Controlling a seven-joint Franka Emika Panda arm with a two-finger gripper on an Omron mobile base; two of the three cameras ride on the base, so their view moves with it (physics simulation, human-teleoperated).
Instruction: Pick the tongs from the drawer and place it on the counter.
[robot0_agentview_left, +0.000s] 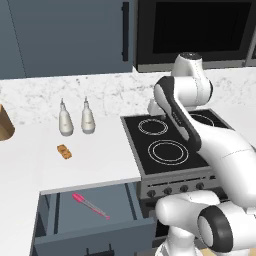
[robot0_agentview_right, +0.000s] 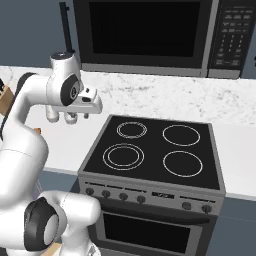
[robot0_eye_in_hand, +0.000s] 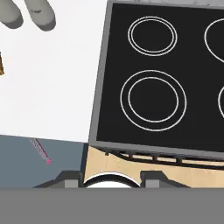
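The drawer (robot0_agentview_left: 90, 235) is standing pulled open at the 7 o'clock corner of the left base view, below the front edge of the white table (robot0_agentview_left: 100, 160). The tongs (robot0_agentview_left: 90, 205) are lying flat on the drawer floor, slanting from a magenta thick end at 10 o'clock down to thin pale arms at 4 o'clock, touching no wall of the drawer.

On the table, a small orange-brown block (robot0_agentview_left: 64, 152) is sitting about midway back, roughly at 12 o'clock from the tongs. 2 pale bottles (robot0_agentview_left: 76, 120) are standing upright side by side behind it, close to the marbled backsplash. A brown object (robot0_agentview_left: 5, 125) is showing at the 9 o'clock edge of that view.

The stove (robot0_agentview_right: 155, 150) with 4 rings is sitting directly beside the table, with a microwave (robot0_agentview_right: 145, 35) hanging above it.

The claw (robot0_agentview_right: 67, 117) is hanging high over the seam between table and stove, well apart from the drawer and holding nothing. Its fingers are pointing downward; I cannot tell how wide they are standing.

In the hand view, the tongs (robot0_eye_in_hand: 40, 151) are appearing as a thin pink streak at 8 o'clock, inside the grey drawer (robot0_eye_in_hand: 26, 162), with the stove (robot0_eye_in_hand: 153, 83) taking up the 3 o'clock side.
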